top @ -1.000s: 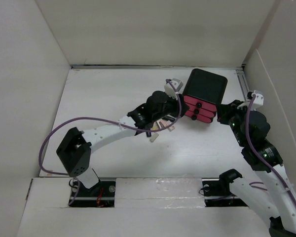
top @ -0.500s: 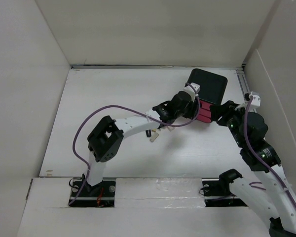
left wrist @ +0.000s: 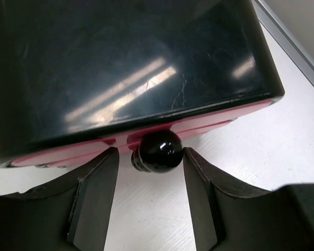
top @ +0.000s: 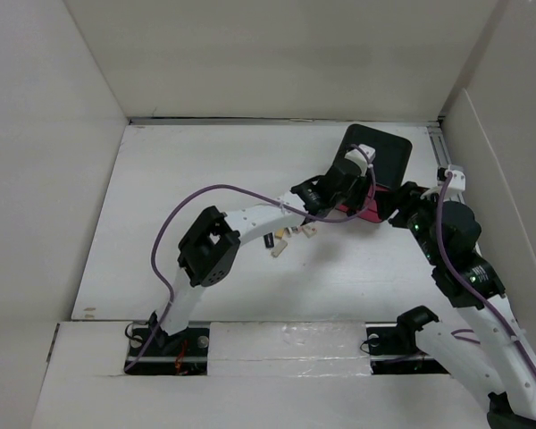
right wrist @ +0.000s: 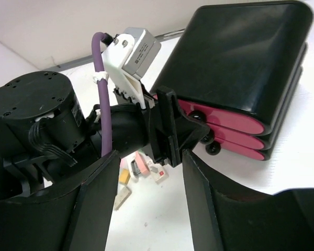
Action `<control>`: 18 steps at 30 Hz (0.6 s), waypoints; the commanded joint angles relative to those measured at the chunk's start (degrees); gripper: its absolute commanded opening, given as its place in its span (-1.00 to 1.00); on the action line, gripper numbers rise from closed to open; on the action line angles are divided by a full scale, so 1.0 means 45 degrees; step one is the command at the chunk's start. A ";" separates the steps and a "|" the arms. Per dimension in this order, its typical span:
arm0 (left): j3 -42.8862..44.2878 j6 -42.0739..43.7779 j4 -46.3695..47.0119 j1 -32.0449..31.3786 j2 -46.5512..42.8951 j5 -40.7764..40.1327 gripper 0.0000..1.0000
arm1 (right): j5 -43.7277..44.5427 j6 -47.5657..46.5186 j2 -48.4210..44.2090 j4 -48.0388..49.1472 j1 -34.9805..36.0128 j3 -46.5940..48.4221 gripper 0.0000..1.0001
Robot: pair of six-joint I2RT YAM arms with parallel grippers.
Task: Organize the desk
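Note:
The desk (top: 188, 179) is the wide white tabletop between white walls. At its back right stands a black box (top: 380, 156) with pink drawers (right wrist: 235, 123). My left gripper (top: 355, 198) reaches to the box's front. In the left wrist view it (left wrist: 150, 155) is open, its fingers (left wrist: 97, 198) on either side of a round black drawer knob (left wrist: 158, 149) with a small gap on the left. My right gripper (right wrist: 146, 163) hovers just right of the box's front, open with nothing between its jaws, and it looks at the left wrist and the drawers.
Several small pieces, pink, yellow and white, lie loose on the desk (top: 288, 237) in front of the box, under the left forearm; the right wrist view shows them too (right wrist: 140, 168). White walls close the desk at the back and both sides.
The left arm has stretched right and brought its gripper from the box's left side to the drawer front, and its jaws have opened. The right gripper has gone from shut to open.

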 commanded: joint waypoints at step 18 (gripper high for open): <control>0.3671 0.0786 -0.0968 0.0107 0.1780 -0.0887 -0.40 | -0.1122 -0.0270 -0.0409 0.1124 -0.0054 -0.0373 0.01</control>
